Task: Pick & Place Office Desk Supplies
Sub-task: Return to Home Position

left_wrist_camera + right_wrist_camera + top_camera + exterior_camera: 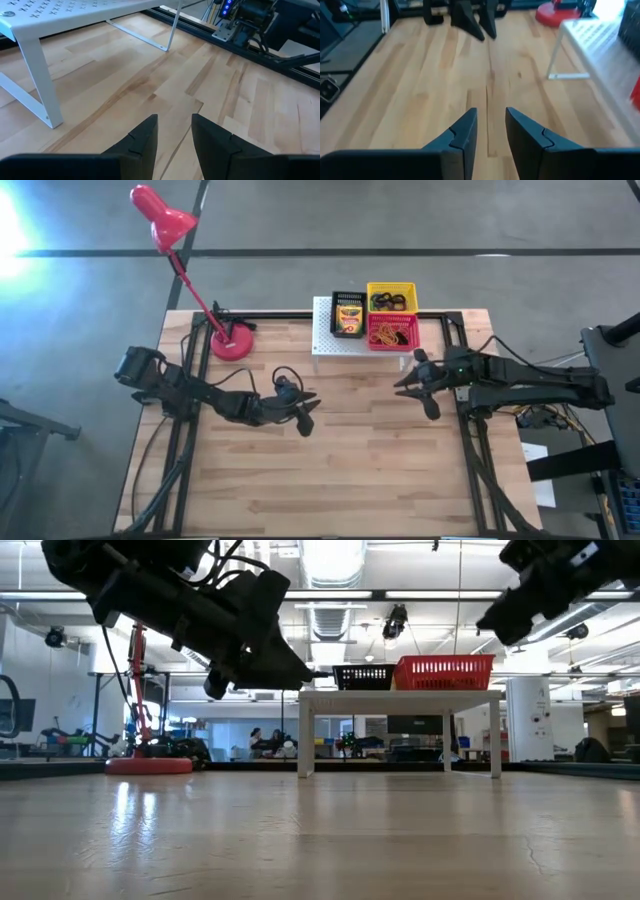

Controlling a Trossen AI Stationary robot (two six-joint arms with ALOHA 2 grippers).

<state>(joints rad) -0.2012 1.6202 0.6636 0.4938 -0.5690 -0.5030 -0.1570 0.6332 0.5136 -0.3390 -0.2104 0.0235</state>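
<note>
On the white perforated stand (pixel 325 340) at the table's far edge stand three baskets. The black one (pixel 348 315) holds yellow-and-green crayon boxes. In the yellow one (pixel 391 298) lie dark rings, and the red one (pixel 392 331) holds a rubber-band tangle. My left gripper (pixel 175 120) hovers open over bare wood left of the table's middle (pixel 308 410), with nothing between its fingers. My right gripper (pixel 491 112) hangs open and empty above the table, right of the stand's near edge (pixel 412 383). Both stand clear of the tabletop in the low view.
A red desk lamp stands with its base (pixel 232 342) at the far left, its head (pixel 160 215) reaching past the table edge. The stand's legs (pixel 45 95) rise just ahead of my left gripper. Bare wood (pixel 340 470) fills the near half of the table.
</note>
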